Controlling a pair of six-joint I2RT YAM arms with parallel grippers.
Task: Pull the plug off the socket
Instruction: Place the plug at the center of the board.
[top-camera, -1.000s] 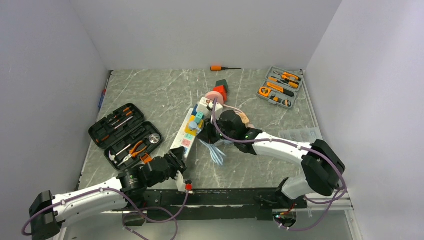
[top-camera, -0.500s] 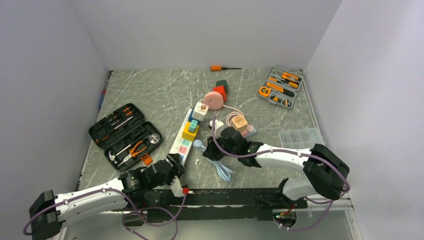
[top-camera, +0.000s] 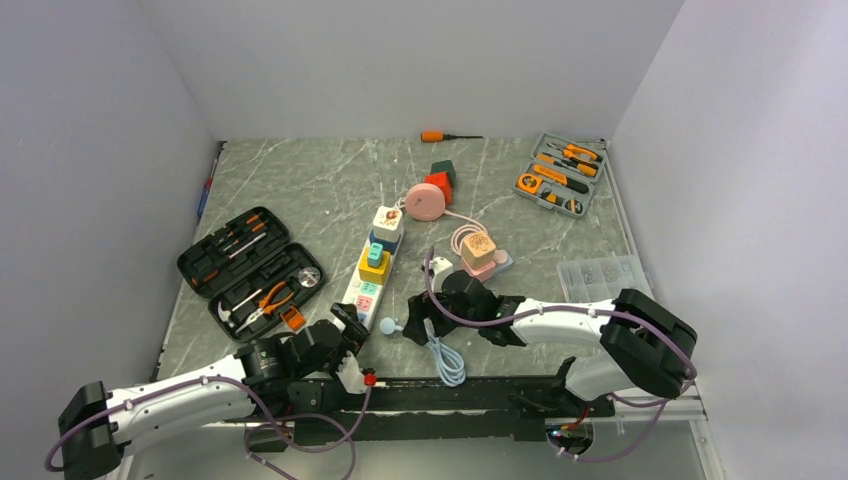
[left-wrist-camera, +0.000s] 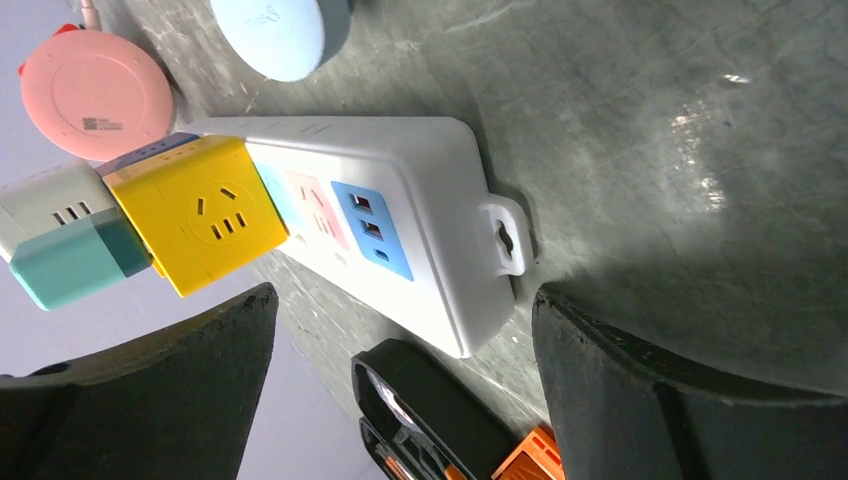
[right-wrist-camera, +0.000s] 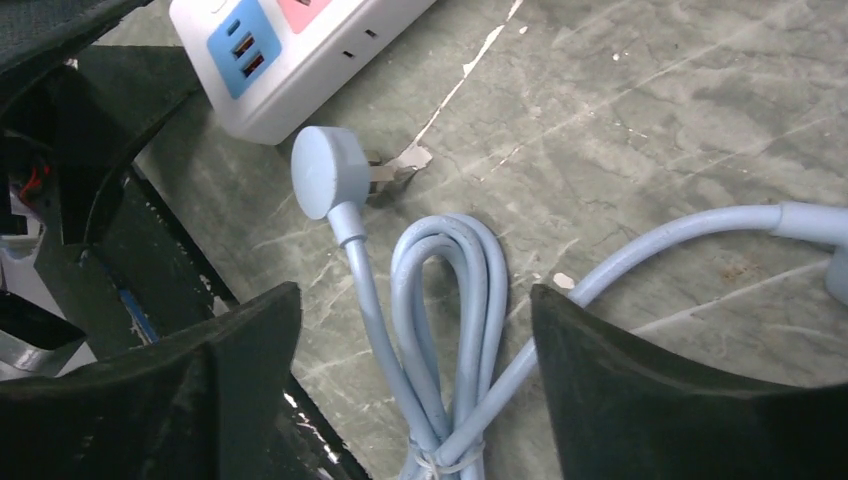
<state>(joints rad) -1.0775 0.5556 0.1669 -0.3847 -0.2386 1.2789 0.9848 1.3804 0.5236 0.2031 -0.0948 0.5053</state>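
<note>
Plug: lying on the worktop, apparently clear of the power strip.
Right jaws: hanging open over the cable.
Left jaws: standing open beside the strip, for bracing.

Overhead; wrist close-ups, likely same strip

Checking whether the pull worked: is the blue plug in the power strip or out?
Out. The blue plug lies beside the power strip, its prongs bare.
</note>
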